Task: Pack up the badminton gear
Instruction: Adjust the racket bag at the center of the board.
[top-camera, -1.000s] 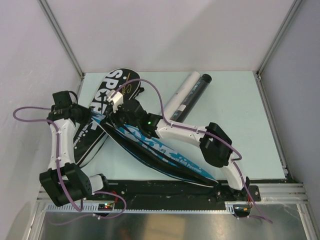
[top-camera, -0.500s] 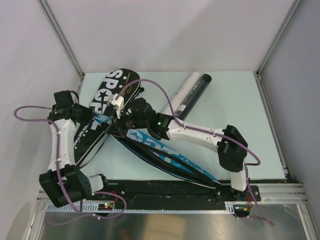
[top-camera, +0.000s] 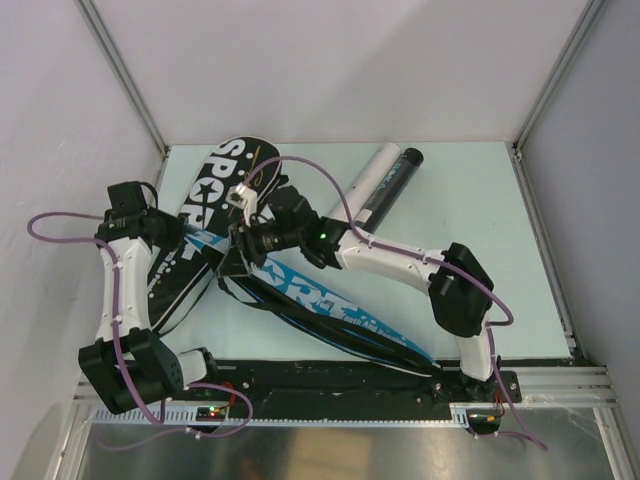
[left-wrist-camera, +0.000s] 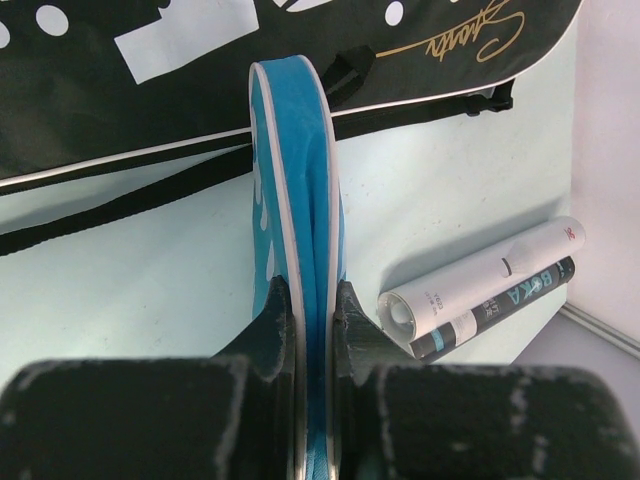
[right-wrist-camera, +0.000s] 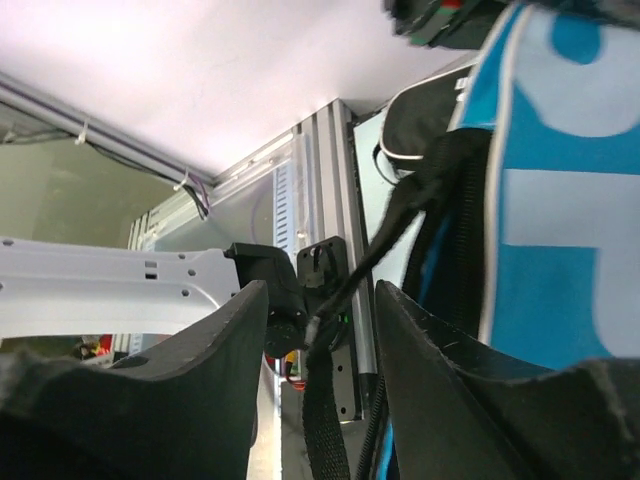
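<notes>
The left end effector (left-wrist-camera: 313, 312) is clenched on the rim of the blue cover (left-wrist-camera: 300, 180), held edge-up over the counter (left-wrist-camera: 150, 260). It looks light and floppy. The right end effector (right-wrist-camera: 315, 330) gapes around a black strap (right-wrist-camera: 400, 225), likely the surest handhold.

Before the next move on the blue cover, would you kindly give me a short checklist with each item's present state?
1. Left gripper clamped on the blue cover edge: ok.
2. Right gripper holding the strap: not ok; the strap lies between open fingers, unpinched.
3. Tubes apart from both grippers: ok.
4. Blue cover closed: cannot tell.
5. Racket inside the blue cover: cannot tell.
</notes>
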